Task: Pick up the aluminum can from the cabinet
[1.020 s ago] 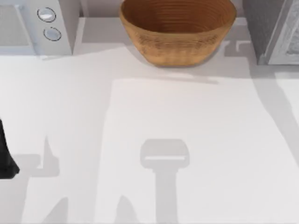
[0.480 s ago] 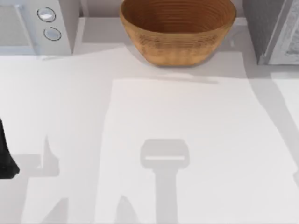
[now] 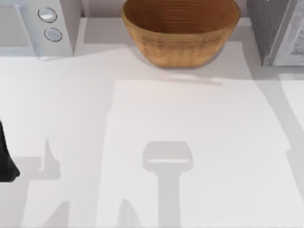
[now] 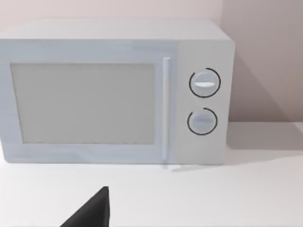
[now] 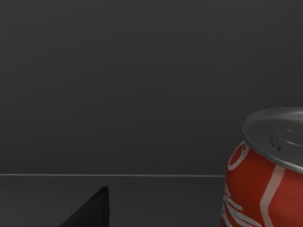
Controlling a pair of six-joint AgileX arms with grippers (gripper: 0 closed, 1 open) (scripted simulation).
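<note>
- A pale bench (image 3: 199,142) runs across the room under the overhead camera, with a white microwave (image 3: 38,26) at about ten o'clock, a woven bowl (image 3: 180,31) at twelve, and a grey cabinet (image 3: 278,28) at about two o'clock.
- The left arm (image 3: 5,156) sits parked at the bench's nine o'clock edge; its wrist camera faces the microwave's door and two dials, and a dark corner of its end effector (image 4: 92,210) pokes into that view. I cannot tell whether that end effector is open or closed.
- The aluminum can (image 5: 265,170) stands upright inside a dark recess — I take it to be the cabinet's interior — on a dark shelf (image 5: 71,198). Its silvery lid is up and its red label with white lettering faces the right wrist camera.
- Of the right end effector, a dark corner (image 5: 92,210) is in frame; open or closed, I cannot tell.
- The relation that matters: the can's long axis is vertical, and it sits off to one side of where the right wrist camera points, not centred.
- The right arm looks far nearer the can than the left — my guess is it must shift sideways to bring the can between its fingers before any grasp.
</note>
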